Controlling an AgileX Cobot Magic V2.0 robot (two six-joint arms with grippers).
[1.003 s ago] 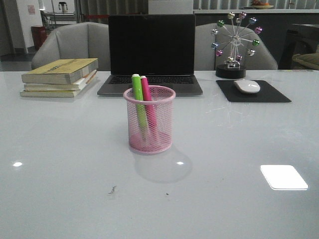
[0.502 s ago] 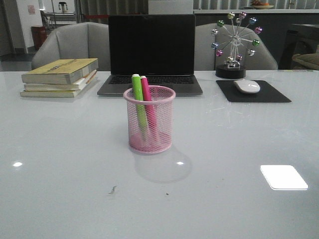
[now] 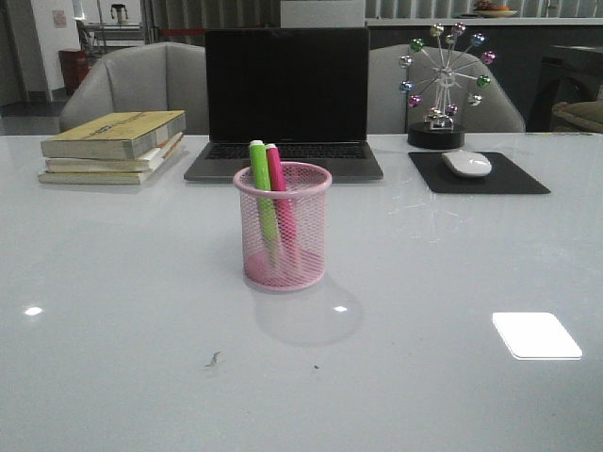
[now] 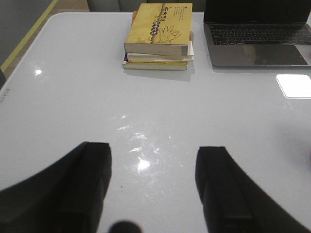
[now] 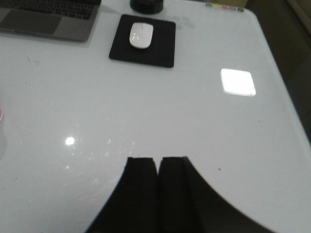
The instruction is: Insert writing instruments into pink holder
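Observation:
The pink holder [image 3: 283, 226] stands upright at the middle of the table in the front view. Inside it, leaning toward its left rim, stand the green marker [image 3: 263, 198] and the pink marker [image 3: 279, 196], their tops above the rim. No arm shows in the front view. In the left wrist view my left gripper [image 4: 154, 158] is open over bare table, nothing between its fingers. In the right wrist view my right gripper [image 5: 158, 165] is shut with nothing in it, above bare table. A sliver of the holder's rim [image 5: 1, 114] shows at that view's edge.
An open laptop [image 3: 286, 104] stands behind the holder. A stack of books [image 3: 115, 145] lies at the back left. At the back right are a white mouse [image 3: 467, 163] on a black pad [image 3: 479, 173] and a ferris-wheel ornament [image 3: 443, 85].

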